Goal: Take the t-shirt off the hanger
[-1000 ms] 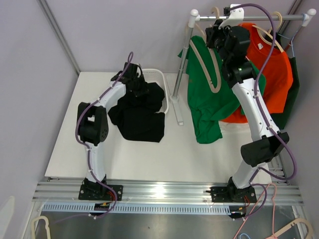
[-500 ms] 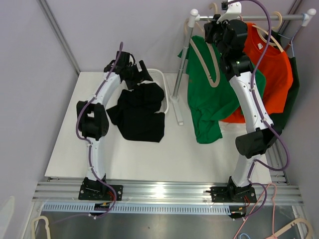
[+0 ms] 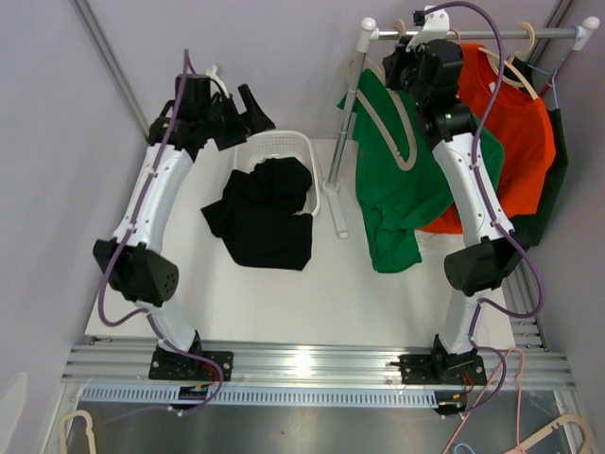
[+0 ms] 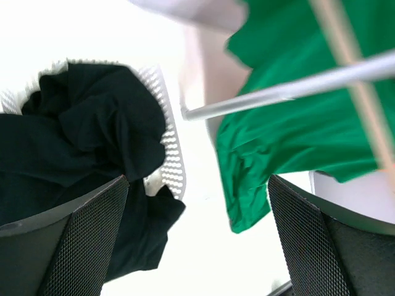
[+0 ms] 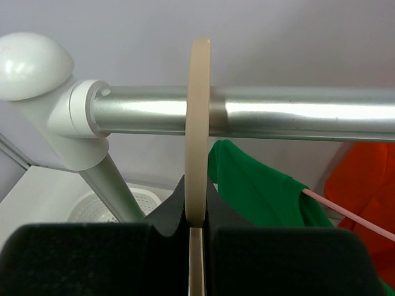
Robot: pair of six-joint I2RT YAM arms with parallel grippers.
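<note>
A green t-shirt [image 3: 392, 189] hangs on a beige hanger [image 3: 409, 142] at the left end of the metal rail [image 3: 492, 34]. My right gripper [image 3: 408, 55] is up at the rail, shut on the hanger's hook [image 5: 197, 123], which loops over the rail [image 5: 284, 114]. In the right wrist view, green cloth [image 5: 259, 191] shows below the rail. My left gripper [image 3: 248, 106] is high above the white basket [image 3: 295, 144], open and empty. Between its fingers [image 4: 74, 246], the left wrist view looks down on a black t-shirt [image 4: 80, 135] and the green t-shirt [image 4: 290, 129].
The black t-shirt [image 3: 263, 216] lies half in the basket and half on the table. An orange t-shirt [image 3: 518, 132] and a dark green garment [image 3: 558, 180] hang further right on the rail. The rack's upright post [image 3: 342, 142] stands between basket and green shirt.
My left gripper opened, let go of the black t-shirt and rose up and back off the basket. The right gripper kept its grip and shifted slightly down at the rail.
</note>
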